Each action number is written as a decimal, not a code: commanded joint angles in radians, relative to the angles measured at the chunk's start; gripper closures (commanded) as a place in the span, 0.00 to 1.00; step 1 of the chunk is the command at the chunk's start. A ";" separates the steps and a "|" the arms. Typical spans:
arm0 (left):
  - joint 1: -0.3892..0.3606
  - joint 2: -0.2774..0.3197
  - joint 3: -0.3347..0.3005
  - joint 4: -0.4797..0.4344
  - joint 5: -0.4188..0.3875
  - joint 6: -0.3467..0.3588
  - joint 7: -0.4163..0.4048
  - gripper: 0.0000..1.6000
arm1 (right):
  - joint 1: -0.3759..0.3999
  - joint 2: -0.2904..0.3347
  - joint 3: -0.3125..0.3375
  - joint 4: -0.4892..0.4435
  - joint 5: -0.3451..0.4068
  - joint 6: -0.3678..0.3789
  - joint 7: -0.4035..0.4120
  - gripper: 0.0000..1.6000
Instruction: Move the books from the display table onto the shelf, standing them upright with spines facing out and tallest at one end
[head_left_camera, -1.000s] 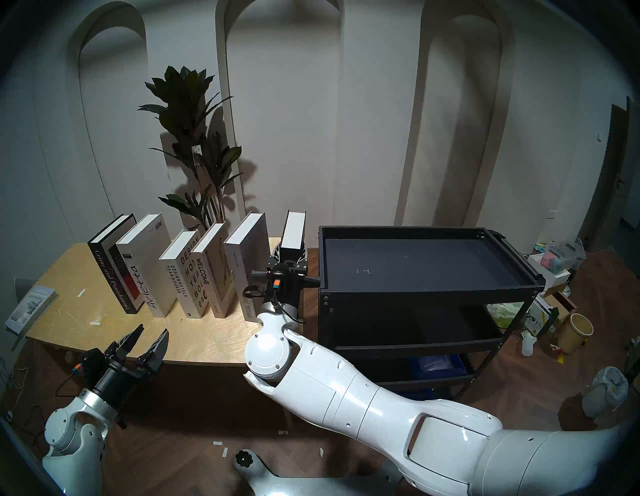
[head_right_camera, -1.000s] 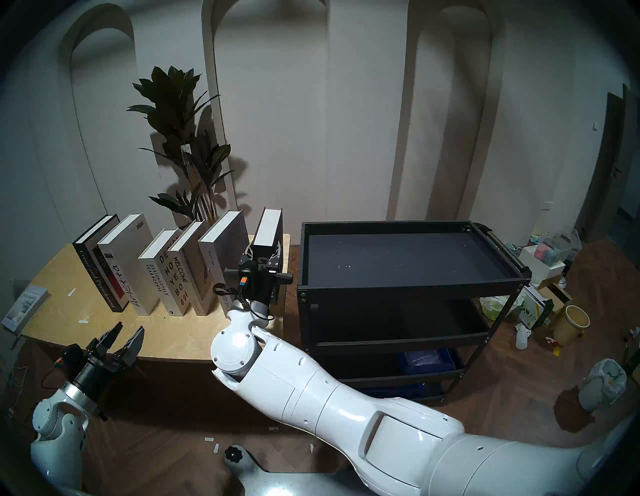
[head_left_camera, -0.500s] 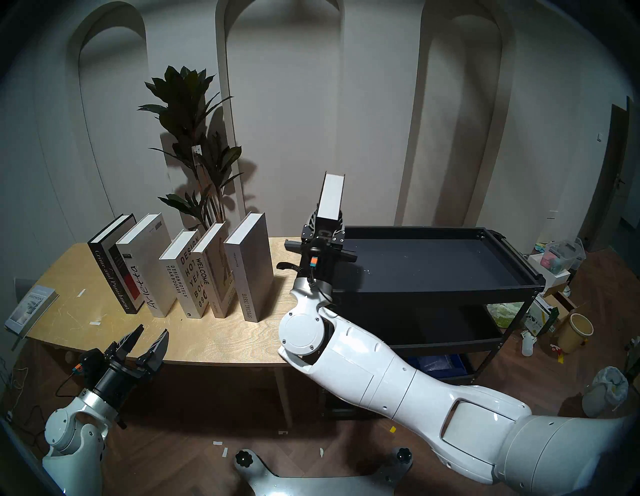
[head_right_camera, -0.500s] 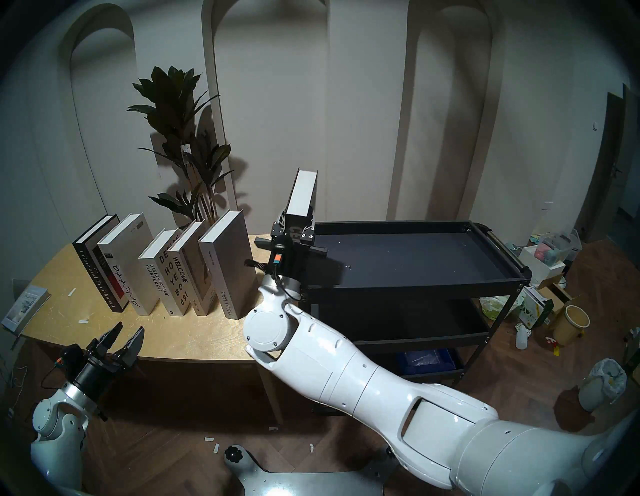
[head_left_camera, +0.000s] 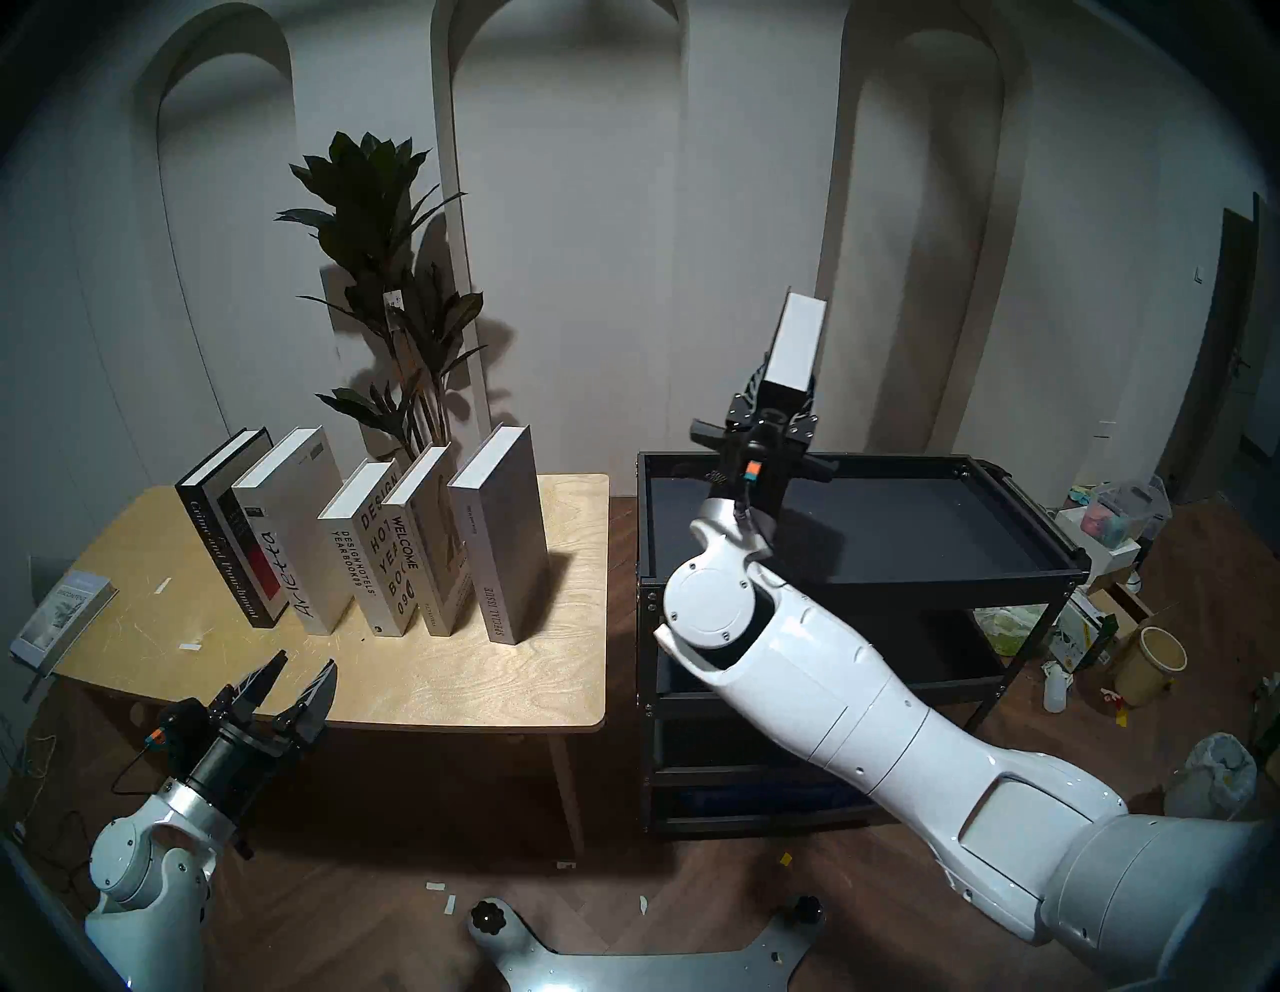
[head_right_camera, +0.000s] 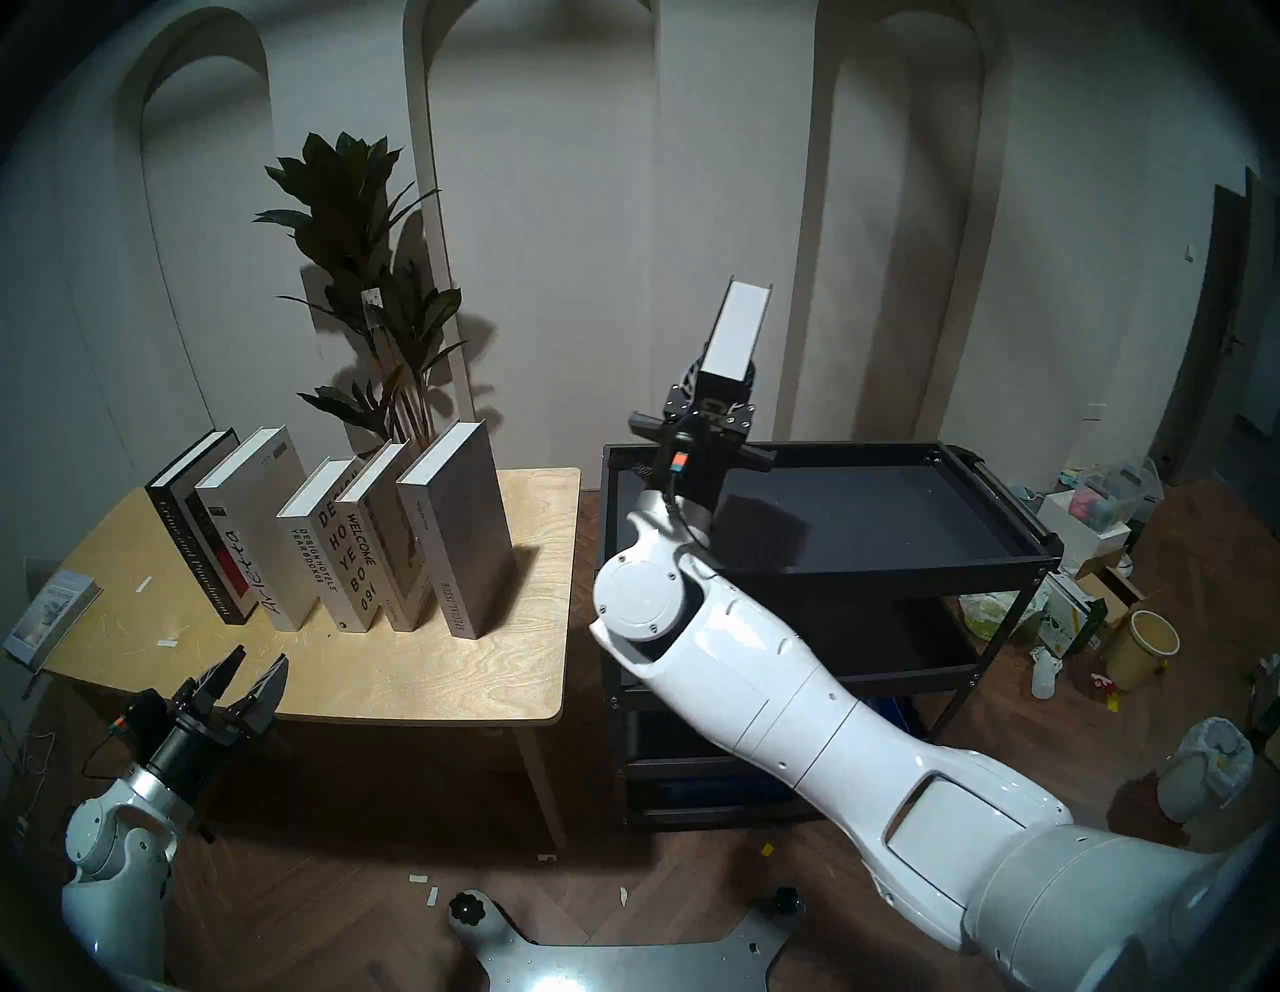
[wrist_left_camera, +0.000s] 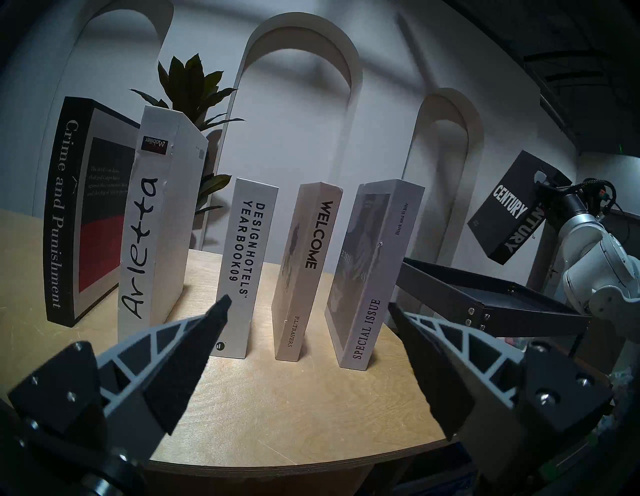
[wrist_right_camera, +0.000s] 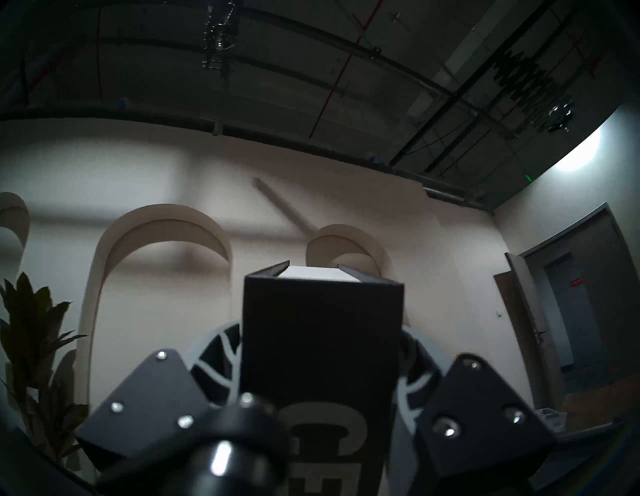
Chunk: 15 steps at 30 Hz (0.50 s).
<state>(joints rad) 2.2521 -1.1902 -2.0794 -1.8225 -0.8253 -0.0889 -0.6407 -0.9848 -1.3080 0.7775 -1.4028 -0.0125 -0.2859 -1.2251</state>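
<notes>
Ribbed fingers (wrist_right_camera: 221, 360) clamp boxy black Century book (wrist_right_camera: 322, 332).

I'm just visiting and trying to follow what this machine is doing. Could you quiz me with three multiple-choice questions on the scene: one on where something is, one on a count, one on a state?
1. Where is the black Century book?
A. Flat on the wooden table
B. In the air above the black rack
C. On the floor

2. How many large books stand in the row on the wooden table?
A. Three
B. Five
C. Eight

3. How is the left claw?
A. Open and empty
B. Clamped on a book
C. Out of sight

Answers:
1 B: the right claw holds it, tilted, over the black rack.
2 B: five spines, from Crime and Punishment to Special Issue.
3 A: its fingers stand apart with nothing between.
</notes>
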 joint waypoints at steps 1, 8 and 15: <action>-0.004 0.002 -0.001 -0.007 0.000 -0.002 -0.002 0.00 | 0.031 0.131 0.111 -0.034 0.008 0.017 0.030 1.00; -0.006 0.002 0.000 -0.003 -0.001 -0.002 -0.003 0.00 | 0.021 0.206 0.210 -0.043 0.019 0.035 0.067 1.00; -0.007 0.002 0.000 0.000 -0.001 -0.002 -0.004 0.00 | -0.005 0.275 0.291 -0.039 0.046 0.052 0.111 1.00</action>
<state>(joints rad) 2.2485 -1.1901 -2.0789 -1.8137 -0.8258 -0.0889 -0.6430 -0.9804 -1.1374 0.9933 -1.4240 0.0183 -0.2434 -1.1563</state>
